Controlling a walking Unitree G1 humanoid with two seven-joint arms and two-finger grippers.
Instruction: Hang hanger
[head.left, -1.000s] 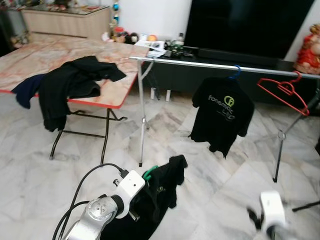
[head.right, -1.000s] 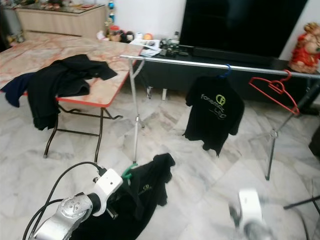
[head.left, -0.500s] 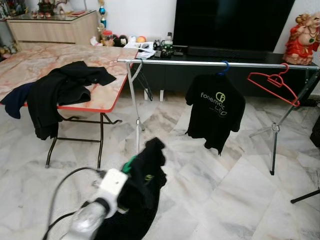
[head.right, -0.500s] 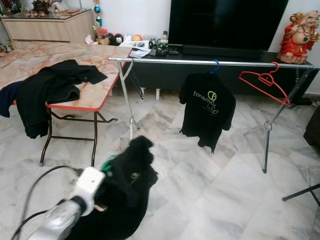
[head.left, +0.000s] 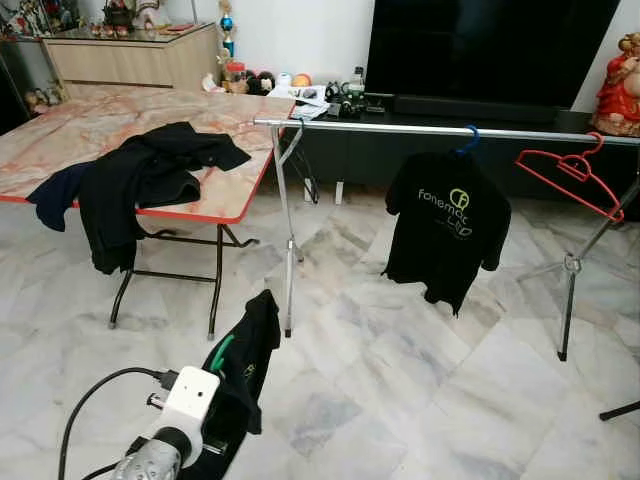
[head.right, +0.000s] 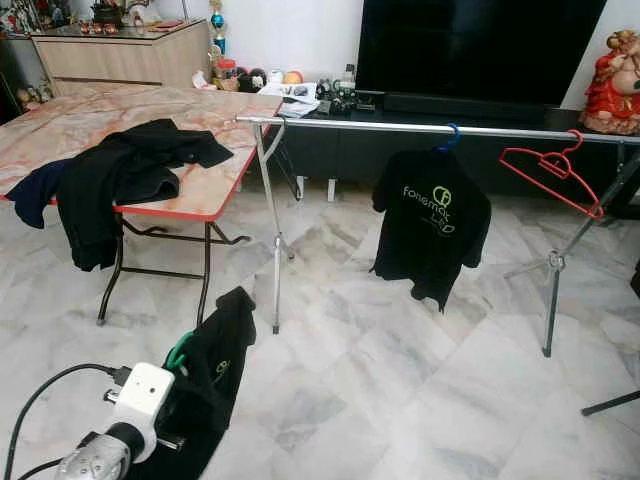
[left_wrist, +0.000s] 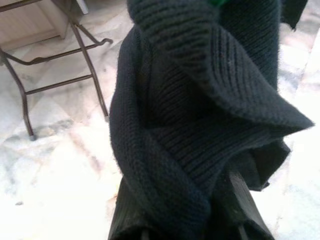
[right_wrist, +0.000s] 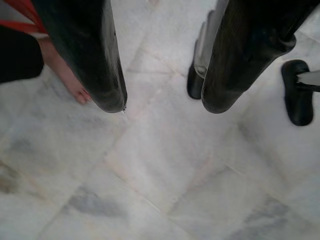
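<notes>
My left gripper (head.left: 214, 392) is low at the near left, its fingers buried in a black knit garment (head.left: 243, 362) that hangs on a green hanger (head.left: 221, 352). In the left wrist view the garment (left_wrist: 200, 125) is bunched around the fingers. A silver clothes rail (head.left: 400, 128) runs across the room ahead. On it hang a black printed T-shirt (head.left: 447, 225) on a blue hanger (head.left: 467, 142) and a bare red hanger (head.left: 568, 178). My right gripper (right_wrist: 162, 107) points down at the marble floor, open, with nothing between its fingers (right_wrist: 90, 60).
A folding table (head.left: 235, 175) at the left carries a heap of dark clothes (head.left: 140, 172). The rail's near stand leg (head.left: 288, 250) is just beyond the garment. A dark TV unit (head.left: 400, 110) lies behind the rail. A person's bare foot (right_wrist: 67, 77) is near my right gripper.
The head camera has shifted. My left arm has moved to the left, and the garment has moved with it. My right arm, seen at the lower right a second ago, has left the eye views.
</notes>
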